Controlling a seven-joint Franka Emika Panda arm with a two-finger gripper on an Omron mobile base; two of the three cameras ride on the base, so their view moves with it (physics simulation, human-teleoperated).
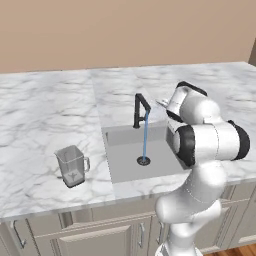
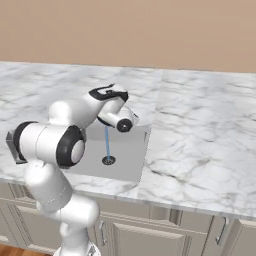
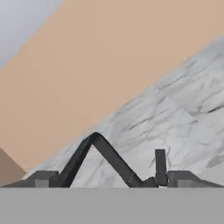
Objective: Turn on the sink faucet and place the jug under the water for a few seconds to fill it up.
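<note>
Spreading across every view, the white grey-veined marble countertop (image 1: pixel 40 110) carries the rectangular grey recessed sink (image 1: pixel 125 165) at the centre of the left base view. At the sink's back edge stands the slim black sink faucet (image 1: pixel 140 111), and the thin light-blue water (image 1: pixel 145 137) falls straight from its spout to the round dark drain (image 1: pixel 143 161), so the tap looks to be on. At the lower left of that view the small clear greyish jug (image 1: pixel 73 166) stands upright on the marble, well apart from the stream and untouched.

In the hand view the gripper (image 3: pixel 103 179) has its jaws spread wide and holds nothing, with the faucet's angled arm rising between the dark finger tips (image 3: pixel 43 178).

The step in hand, as I judge it, is working the faucet. The arm should then draw clear of the faucet without knocking the arm off, swing over to the jug, and close on its tapered body or handle squarely so it stays upright.

The left base view alone gives the jug and the faucet's full shape. In the right base view the wrist (image 2: pixel 112 107) covers the faucet, leaving stream and drain visible. The hand view adds the jaws' spread.
</note>
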